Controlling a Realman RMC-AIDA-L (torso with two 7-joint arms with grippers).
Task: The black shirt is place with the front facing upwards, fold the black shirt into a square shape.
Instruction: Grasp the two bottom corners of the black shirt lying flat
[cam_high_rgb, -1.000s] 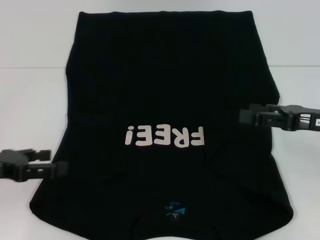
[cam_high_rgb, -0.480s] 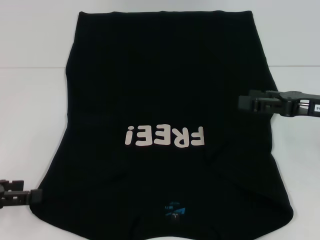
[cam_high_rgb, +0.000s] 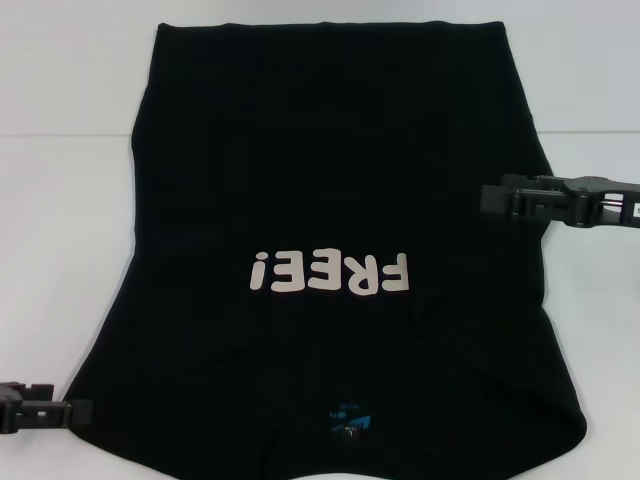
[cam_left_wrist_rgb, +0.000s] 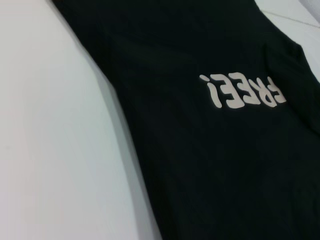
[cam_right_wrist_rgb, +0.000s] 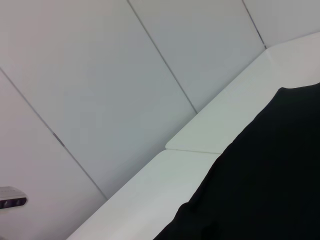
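Note:
The black shirt (cam_high_rgb: 330, 180) lies flat on the white table (cam_high_rgb: 60, 220), front up, with pale "FREE!" lettering (cam_high_rgb: 330, 272) and a small blue neck label (cam_high_rgb: 347, 420) near the front edge. My left gripper (cam_high_rgb: 75, 412) sits low at the shirt's near left corner, just touching its edge. My right gripper (cam_high_rgb: 492, 199) hovers over the shirt's right edge at mid-length. In the left wrist view the shirt (cam_left_wrist_rgb: 200, 150) and its lettering (cam_left_wrist_rgb: 243, 92) fill all but the left part of the picture, which shows white table. In the right wrist view only a corner of the shirt (cam_right_wrist_rgb: 270, 175) shows.
White table surface (cam_left_wrist_rgb: 50, 150) runs along both sides of the shirt. Pale wall panels (cam_right_wrist_rgb: 125, 75) rise behind the table. A small grey device (cam_right_wrist_rgb: 10, 202) shows at the edge of the right wrist view.
My left gripper has moved from the shirt's left edge near the lettering toward the front left corner. My right gripper has risen slightly along the right edge. The shirt lies as before.

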